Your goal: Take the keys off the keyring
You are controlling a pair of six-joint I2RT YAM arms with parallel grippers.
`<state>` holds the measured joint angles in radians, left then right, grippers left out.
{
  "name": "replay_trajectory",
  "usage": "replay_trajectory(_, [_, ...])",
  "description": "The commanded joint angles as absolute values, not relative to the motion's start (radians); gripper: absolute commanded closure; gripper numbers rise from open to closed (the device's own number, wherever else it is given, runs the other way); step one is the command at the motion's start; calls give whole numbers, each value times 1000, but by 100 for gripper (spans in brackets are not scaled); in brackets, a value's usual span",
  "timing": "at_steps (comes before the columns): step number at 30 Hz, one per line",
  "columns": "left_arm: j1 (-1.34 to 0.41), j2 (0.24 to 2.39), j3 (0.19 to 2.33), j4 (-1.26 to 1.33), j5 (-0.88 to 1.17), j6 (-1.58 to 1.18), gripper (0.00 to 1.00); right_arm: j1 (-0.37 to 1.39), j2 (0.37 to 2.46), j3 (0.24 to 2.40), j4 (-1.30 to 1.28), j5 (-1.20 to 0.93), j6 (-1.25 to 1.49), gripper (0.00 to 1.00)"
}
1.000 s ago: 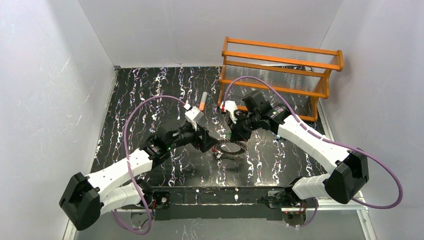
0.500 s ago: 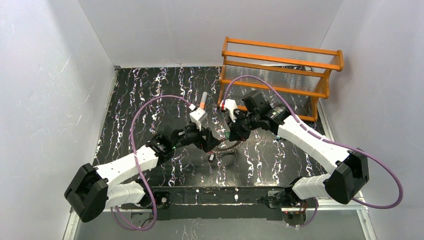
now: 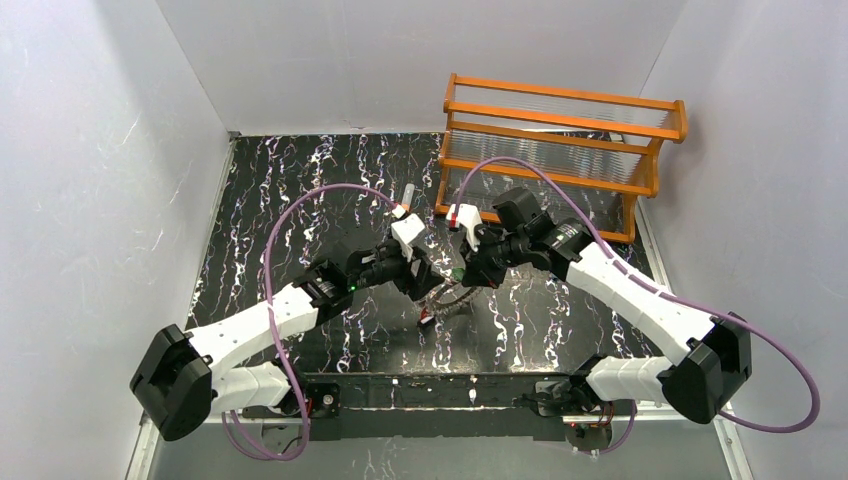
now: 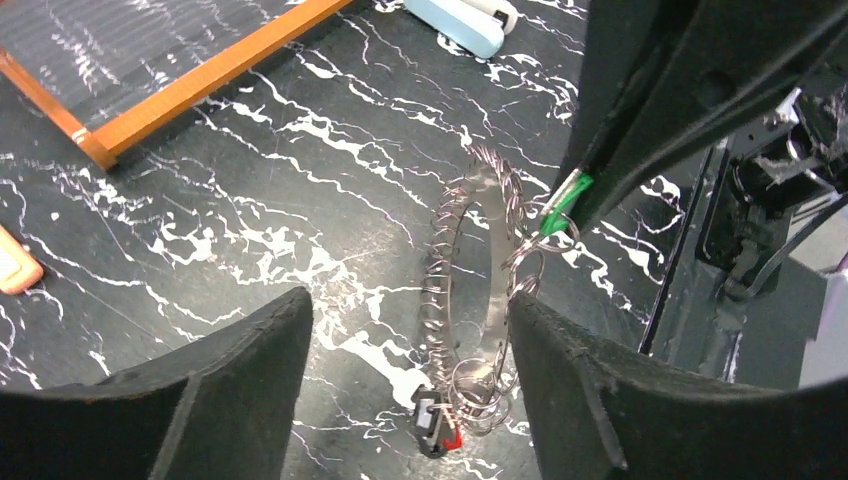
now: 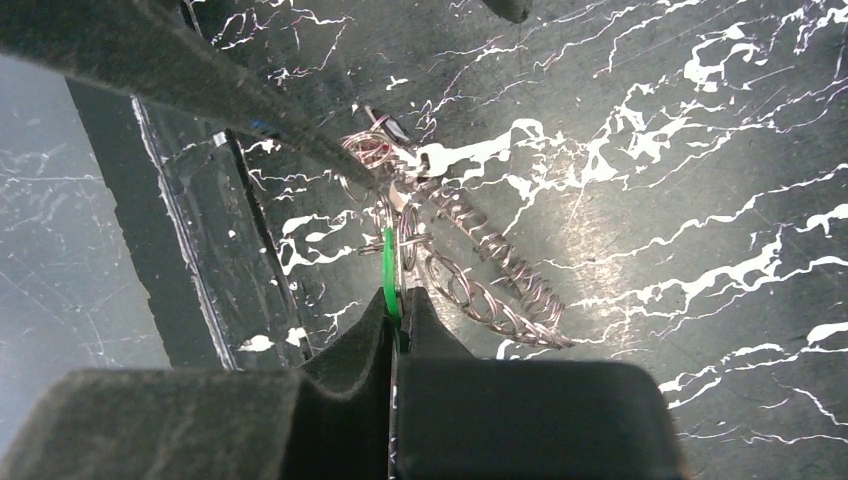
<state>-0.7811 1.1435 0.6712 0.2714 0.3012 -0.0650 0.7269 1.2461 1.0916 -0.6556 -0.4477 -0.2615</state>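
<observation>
The keyring (image 3: 458, 293) is a grey metal ring strung with small wire loops. It hangs tilted between my two grippers, off the black marbled table. My right gripper (image 3: 468, 277) is shut on the green key (image 5: 390, 268), which stays on the ring (image 5: 478, 272). My left gripper (image 3: 428, 288) is open, and its wide-spread fingers straddle the ring (image 4: 470, 290). Its right finger (image 4: 600, 390) touches the small loops. The green key (image 4: 563, 197) shows pinched in the right gripper's dark fingers. The red key (image 4: 452, 438) and the dark-and-white key (image 4: 428, 418) dangle at the ring's low end.
The orange wooden rack (image 3: 560, 140) stands at the back right, and its base rail (image 4: 200, 82) shows in the left wrist view. An orange-and-grey tube (image 3: 405, 203) lies behind the left gripper. A pale white-blue clip (image 4: 455, 18) lies near the rack. The table's front edge (image 5: 200, 260) is close.
The keyring was already off the table and still hangs tilted off it. My left gripper has moved only slightly, around the ring. My right gripper has shifted slightly right with the green key.
</observation>
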Motion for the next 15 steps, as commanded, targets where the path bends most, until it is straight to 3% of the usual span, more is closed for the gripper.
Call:
replay_trajectory(1, [-781,1138,708,223,385,79,27,731,1211,1100,-646,-468,-328,99])
replay_trajectory(8, [-781,1172,721,239,507,158,26,732,1192,1082,-626,-477,-383,99])
replay_trajectory(15, [-781,1254,778,245,634,168,36,732,1198,1069,-625,-488,-409,99])
